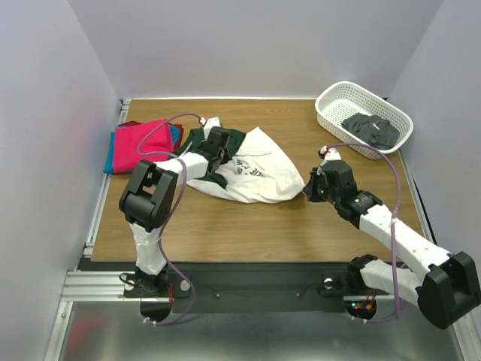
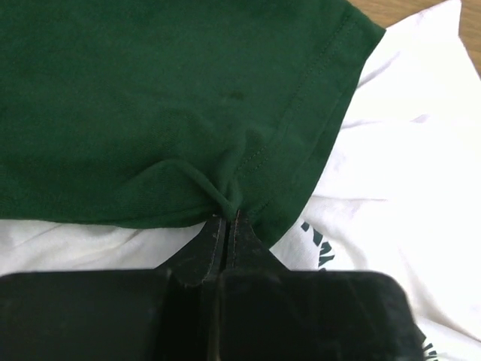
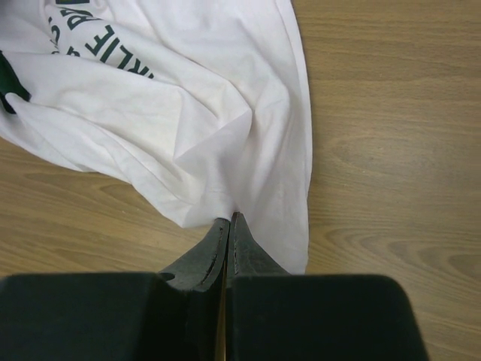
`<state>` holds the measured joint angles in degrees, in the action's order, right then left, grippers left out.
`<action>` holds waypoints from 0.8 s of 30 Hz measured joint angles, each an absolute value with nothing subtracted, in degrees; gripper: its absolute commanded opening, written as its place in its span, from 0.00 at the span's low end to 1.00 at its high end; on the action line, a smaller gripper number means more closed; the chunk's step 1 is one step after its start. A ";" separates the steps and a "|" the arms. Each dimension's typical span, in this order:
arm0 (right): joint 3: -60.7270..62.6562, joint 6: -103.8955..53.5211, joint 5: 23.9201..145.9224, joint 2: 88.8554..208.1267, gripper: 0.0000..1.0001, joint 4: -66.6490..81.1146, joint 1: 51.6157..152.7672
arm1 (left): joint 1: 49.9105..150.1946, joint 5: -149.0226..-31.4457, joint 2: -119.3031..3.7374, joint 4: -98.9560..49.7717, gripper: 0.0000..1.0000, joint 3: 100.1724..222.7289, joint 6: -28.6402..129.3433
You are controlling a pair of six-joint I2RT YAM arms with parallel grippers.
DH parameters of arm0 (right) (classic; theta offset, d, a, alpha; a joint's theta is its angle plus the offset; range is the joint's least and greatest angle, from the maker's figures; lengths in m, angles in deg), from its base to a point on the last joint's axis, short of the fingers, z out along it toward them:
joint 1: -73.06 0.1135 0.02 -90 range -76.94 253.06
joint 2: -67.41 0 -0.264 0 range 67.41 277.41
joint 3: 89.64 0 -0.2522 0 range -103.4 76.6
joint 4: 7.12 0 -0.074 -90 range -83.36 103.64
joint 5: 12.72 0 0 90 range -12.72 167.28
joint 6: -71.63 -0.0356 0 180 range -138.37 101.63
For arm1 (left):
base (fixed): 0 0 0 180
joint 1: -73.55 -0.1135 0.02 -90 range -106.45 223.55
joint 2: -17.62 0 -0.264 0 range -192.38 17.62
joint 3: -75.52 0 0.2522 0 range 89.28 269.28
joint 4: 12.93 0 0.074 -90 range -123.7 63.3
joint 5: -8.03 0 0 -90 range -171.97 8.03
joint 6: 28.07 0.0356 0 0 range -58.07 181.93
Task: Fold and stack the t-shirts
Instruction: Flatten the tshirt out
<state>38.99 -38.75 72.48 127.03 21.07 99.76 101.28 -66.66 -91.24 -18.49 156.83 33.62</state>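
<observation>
Spanning the workspace, one wooden table carries everything. One white t-shirt with dark green sleeves lies crumpled near its centre. At ten o'clock sits one pile of three folded shirts, magenta on top with blue and red edges beneath. At two o'clock, one white lattice basket holds a single dark grey garment. Of two grippers, the left gripper pinches a green sleeve, and the right gripper pinches the shirt's three o'clock edge.

The white t-shirt is soft, matt, creased cloth; the worktop is smooth wood-grain; the basket is white lattice plastic.
</observation>
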 measured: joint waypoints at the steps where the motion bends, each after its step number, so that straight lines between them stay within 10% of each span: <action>1: 38.99 -38.73 71.98 127.03 0.01 21.07 99.76 | 101.28 -66.57 -91.10 -18.90 0.00 156.83 33.81; 24: 19.39 -29.46 46.19 123.44 0.00 25.53 99.65 | 85.15 -60.76 -38.60 -32.41 0.00 162.14 38.99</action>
<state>19.39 -29.46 46.19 123.44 25.53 99.65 85.15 -60.76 -38.60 -32.41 162.14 38.99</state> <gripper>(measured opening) 0.013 0.052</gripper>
